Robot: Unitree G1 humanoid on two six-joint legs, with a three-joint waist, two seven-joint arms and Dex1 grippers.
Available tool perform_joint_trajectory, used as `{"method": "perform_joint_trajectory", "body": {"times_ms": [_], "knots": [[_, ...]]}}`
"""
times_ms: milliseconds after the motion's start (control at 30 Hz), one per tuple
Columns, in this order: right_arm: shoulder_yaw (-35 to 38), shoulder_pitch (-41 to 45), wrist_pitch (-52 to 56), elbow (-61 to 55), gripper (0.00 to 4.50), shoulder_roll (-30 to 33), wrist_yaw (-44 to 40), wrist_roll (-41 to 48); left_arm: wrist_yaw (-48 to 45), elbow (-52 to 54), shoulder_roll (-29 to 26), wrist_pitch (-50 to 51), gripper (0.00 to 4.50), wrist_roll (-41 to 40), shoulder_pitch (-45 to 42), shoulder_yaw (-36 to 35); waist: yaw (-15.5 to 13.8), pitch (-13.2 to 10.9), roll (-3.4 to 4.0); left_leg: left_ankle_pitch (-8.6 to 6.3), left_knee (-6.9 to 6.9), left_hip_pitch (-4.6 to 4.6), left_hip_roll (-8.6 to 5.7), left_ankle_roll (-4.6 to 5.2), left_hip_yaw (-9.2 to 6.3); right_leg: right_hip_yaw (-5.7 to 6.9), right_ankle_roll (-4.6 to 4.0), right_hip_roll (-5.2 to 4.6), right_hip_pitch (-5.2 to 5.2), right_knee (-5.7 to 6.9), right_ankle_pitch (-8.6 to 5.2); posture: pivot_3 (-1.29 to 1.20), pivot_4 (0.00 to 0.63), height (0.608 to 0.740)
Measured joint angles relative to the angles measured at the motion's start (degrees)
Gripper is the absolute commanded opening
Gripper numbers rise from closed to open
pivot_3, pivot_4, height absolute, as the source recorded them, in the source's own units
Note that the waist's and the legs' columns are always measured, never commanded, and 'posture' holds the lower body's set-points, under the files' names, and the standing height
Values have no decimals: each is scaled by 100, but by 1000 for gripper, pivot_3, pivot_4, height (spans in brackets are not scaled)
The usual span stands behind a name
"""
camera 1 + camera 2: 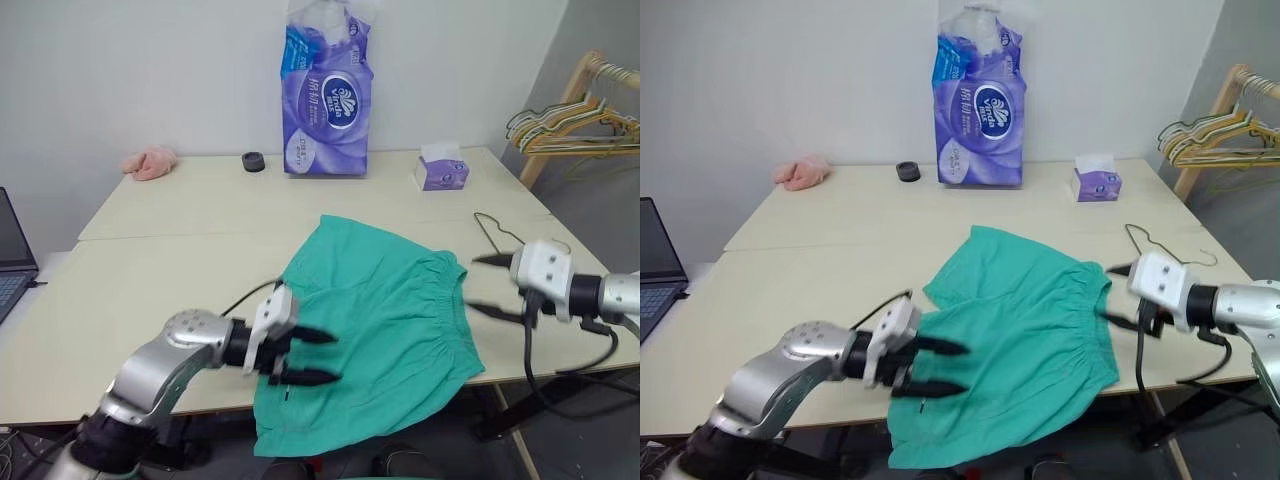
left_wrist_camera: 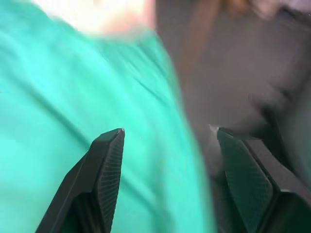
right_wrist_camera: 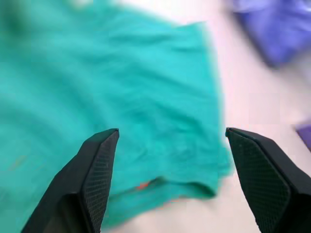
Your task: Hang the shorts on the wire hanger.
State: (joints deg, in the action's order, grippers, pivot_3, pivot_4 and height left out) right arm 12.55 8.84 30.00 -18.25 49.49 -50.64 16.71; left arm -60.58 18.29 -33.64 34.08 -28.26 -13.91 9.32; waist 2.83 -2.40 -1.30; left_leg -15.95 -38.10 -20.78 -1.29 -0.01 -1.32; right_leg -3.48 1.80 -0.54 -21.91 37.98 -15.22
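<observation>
The shorts (image 1: 375,330) lie flat on the table (image 1: 150,290), lower hem over the near edge; the hanger (image 1: 497,233) lies just beside their waistband, empty. I judge hanging not yet begun. My left gripper (image 1: 318,357) hovers, fingers spread, over the near leg; my right gripper (image 1: 482,285), also spread, stands at the waistband. A tissue pack (image 1: 328,95), tissue box (image 1: 441,170) and pink cloth (image 1: 150,162) sit well apart, obstructing nothing.

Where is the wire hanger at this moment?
The wire hanger lies flat on the table, on the robot's right, just beyond the right gripper and beside the waistband of the shorts.
</observation>
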Motion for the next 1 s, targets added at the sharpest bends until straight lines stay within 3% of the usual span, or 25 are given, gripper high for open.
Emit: {"method": "perform_joint_trajectory", "body": {"times_ms": [133,333,800,900,1000], "knots": [[198,310,1129,904,3739,-774,1577,-262,643,-519,396,-224,3195,377,-523,-12,29,0,6,0,4,-4,-4,0,13,-15,-13,0,-11,3,9,-132,21,740],[337,1114,1397,2756,3739,-958,2886,-753,664,-764,489,-420,3195,670,-919,217,124,1,22,0,13,-3,-2,1,38,-41,-11,29,-20,1,9,-134,23,740],[-394,2267,628,5588,3739,-926,2451,-1106,482,-689,535,-333,3195,673,-1161,422,345,-2,26,-5,13,-4,0,9,38,-46,-4,35,-18,-2,5,-119,28,740],[-354,2643,741,6245,3160,-924,2391,-1081,480,-692,558,-347,3238,695,-1166,468,345,-2,26,-6,13,-3,-1,10,38,-46,-4,35,-16,-4,5,-122,27,740],[-401,2877,812,6594,2134,-902,2177,-1092,473,-692,604,-368,3238,702,-1177,514,345,-2,26,-6,12,-3,-1,10,36,-44,-4,35,-13,-6,6,-125,25,740]]}}
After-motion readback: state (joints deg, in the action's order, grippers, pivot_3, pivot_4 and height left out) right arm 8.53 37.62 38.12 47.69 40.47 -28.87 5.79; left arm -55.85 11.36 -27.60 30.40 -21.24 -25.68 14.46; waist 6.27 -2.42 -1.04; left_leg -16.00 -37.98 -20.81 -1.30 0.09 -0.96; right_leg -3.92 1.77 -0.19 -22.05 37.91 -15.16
